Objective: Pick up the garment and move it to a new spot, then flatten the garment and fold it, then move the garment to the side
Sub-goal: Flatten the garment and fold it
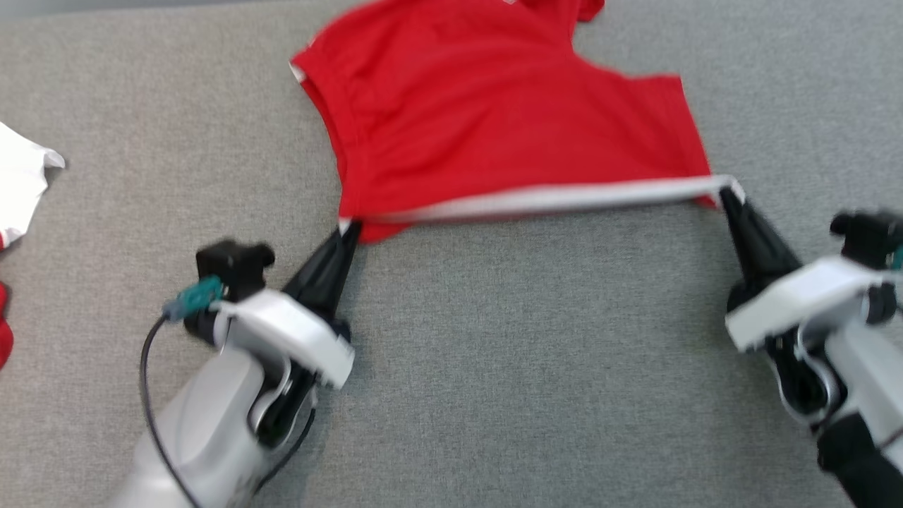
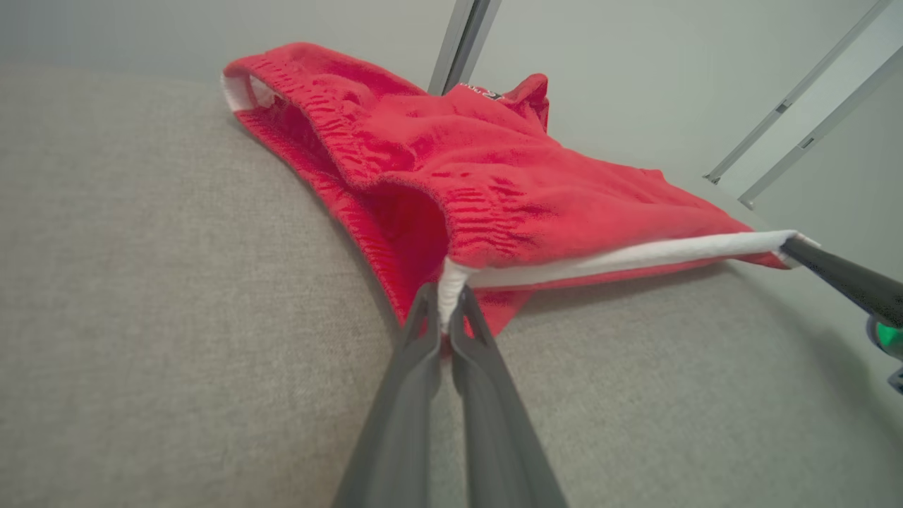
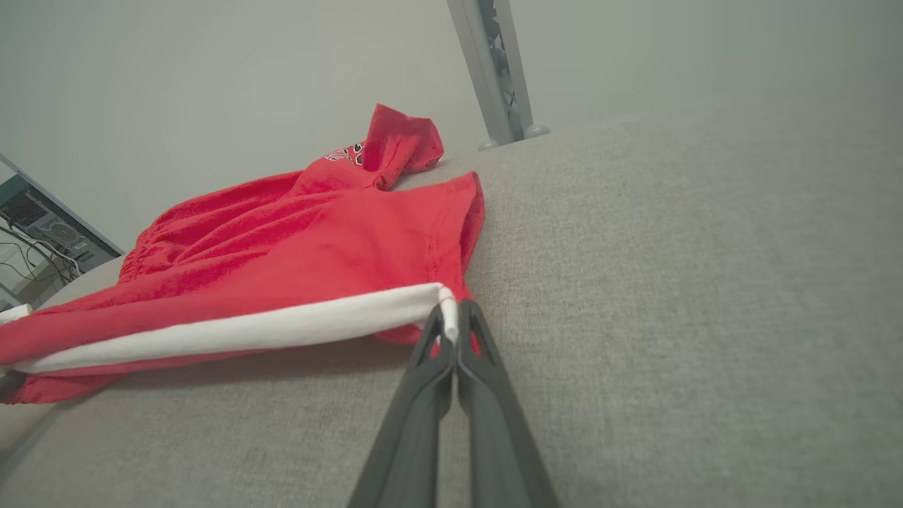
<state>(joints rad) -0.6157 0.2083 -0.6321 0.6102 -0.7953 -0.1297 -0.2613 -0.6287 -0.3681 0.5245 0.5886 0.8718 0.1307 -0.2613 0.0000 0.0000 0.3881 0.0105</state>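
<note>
The garment [image 1: 494, 120] is red with a white hem band and lies spread on the grey table top [image 1: 494, 353], its far part running past the top edge of the head view. My left gripper [image 1: 348, 227] is shut on the hem's left corner, and my right gripper [image 1: 730, 189] is shut on its right corner. Between them the white band [image 1: 550, 200] is stretched taut, lifted slightly off the cloth surface. In the left wrist view the fingers [image 2: 423, 331] pinch the white corner of the garment [image 2: 451, 176]. The right wrist view shows the same grip [image 3: 449, 317] on the garment [image 3: 303, 240].
A white and red piece of cloth [image 1: 21, 183] lies at the table's left edge. A grey metal post [image 3: 494, 70] stands behind the table's far side. Bare grey table surface stretches in front of the garment between my arms.
</note>
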